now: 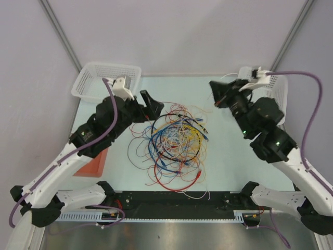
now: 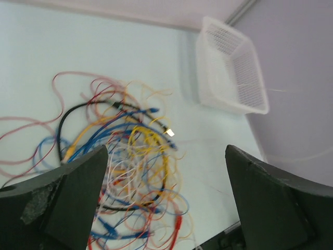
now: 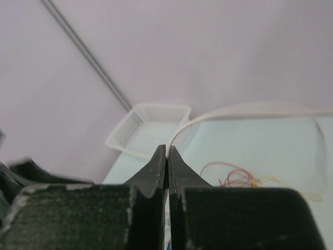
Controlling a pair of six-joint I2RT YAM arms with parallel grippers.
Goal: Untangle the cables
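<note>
Two end effectors hang over the worktop (image 1: 234, 161). Locate the cables (image 1: 174, 143) at the centre of the worktop in the top view. They lie in one loose tangle of overlapping red, blue, yellow, orange, white and black loops, with red strands trailing toward 6 o'clock.

The left end effector (image 2: 166, 153) sits at 11 o'clock from the tangle. Its fingers stand wide apart with nothing between them.

The right end effector (image 3: 167, 152) sits at 1 o'clock from the tangle, with its fingers pressed together. A pale cable (image 3: 234, 110) arcs away from its tips; you cannot tell whether it is pinched.

One white basket (image 1: 99, 83) stands at 10 o'clock from the tangle, and a second basket (image 1: 280, 91) at 2 o'clock.
</note>
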